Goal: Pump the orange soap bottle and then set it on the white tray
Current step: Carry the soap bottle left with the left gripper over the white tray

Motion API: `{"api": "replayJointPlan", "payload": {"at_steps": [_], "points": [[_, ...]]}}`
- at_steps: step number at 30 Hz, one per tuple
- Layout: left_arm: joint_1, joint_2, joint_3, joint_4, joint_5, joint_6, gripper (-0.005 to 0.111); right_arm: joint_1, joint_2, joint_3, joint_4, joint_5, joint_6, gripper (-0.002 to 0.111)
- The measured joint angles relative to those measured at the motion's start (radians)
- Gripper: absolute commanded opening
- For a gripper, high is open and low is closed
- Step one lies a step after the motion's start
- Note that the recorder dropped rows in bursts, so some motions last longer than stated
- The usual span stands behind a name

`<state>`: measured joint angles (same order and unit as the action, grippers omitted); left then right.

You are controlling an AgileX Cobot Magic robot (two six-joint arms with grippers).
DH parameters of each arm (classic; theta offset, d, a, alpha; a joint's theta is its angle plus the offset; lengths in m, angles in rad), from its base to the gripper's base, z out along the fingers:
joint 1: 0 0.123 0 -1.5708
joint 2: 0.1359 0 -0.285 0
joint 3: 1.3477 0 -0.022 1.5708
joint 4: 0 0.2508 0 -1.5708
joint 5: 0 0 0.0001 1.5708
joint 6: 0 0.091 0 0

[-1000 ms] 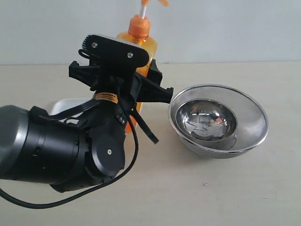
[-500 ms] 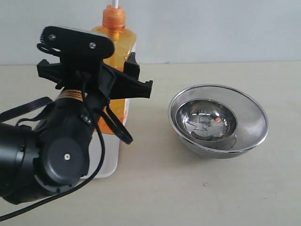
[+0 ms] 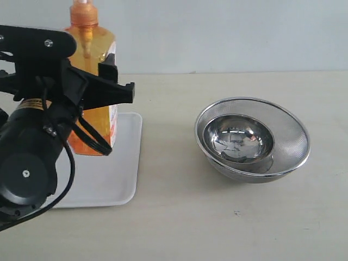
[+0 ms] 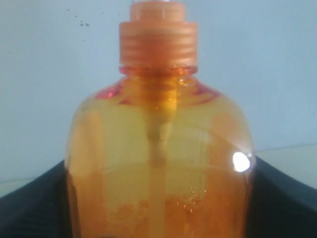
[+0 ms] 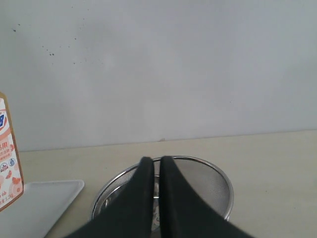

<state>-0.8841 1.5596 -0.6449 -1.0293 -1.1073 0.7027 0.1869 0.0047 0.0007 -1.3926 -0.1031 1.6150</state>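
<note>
At the left of the frame, the left gripper (image 3: 102, 84) was clamped around the upright orange soap bottle (image 3: 89, 46) over the white tray (image 3: 117, 182), so seemingly only set-down and release were left.

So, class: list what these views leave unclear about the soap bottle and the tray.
1. Exterior view: base of the orange soap bottle partly behind the left arm; contact with the white tray unclear.
2. Exterior and left wrist views: pump head cut by the top edge.
3. Right wrist view: label print too small.
</note>
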Motion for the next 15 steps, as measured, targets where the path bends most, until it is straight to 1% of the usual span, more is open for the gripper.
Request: {"api": "replayJointPlan", "payload": {"at_steps": [4, 8, 15], "points": [[0.050, 0.000, 0.019, 0.008, 0.000, -0.075, 0.005, 0.000, 0.000, 0.000, 0.000, 0.000, 0.000, 0.000], [0.098, 0.000, 0.039, 0.049, 0.000, -0.171, 0.005, 0.000, 0.000, 0.000, 0.000, 0.000, 0.000, 0.000], [0.161, 0.008, 0.055, 0.118, -0.002, -0.224, 0.005, 0.000, 0.000, 0.000, 0.000, -0.002, 0.000, 0.000]]}}
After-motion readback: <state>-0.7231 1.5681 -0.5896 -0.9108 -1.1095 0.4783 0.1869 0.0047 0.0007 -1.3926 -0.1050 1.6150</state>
